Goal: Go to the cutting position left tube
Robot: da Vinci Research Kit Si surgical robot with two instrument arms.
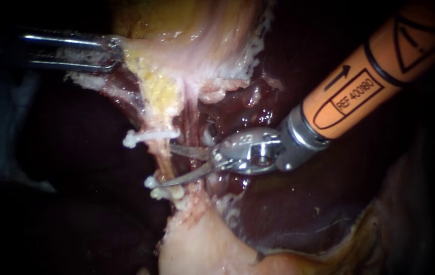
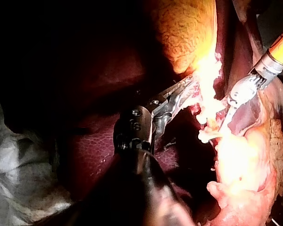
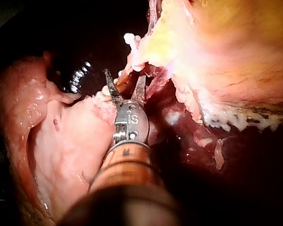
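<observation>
Left tube (image 1: 162, 155) runs near-vertical between clips (image 1: 148, 136), right instrument (image 1: 167, 165) gapes astride it, left instrument (image 1: 114, 53) clamps gallbladder (image 1: 202, 46).

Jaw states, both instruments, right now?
Left instrument: shut on pale tissue.
Right instrument: open, blades around the tube.

The endoscope view is bright centrally, black at its borders; in the left wrist view pale yellow fatty tissue (image 2: 236, 165) glares white.
</observation>
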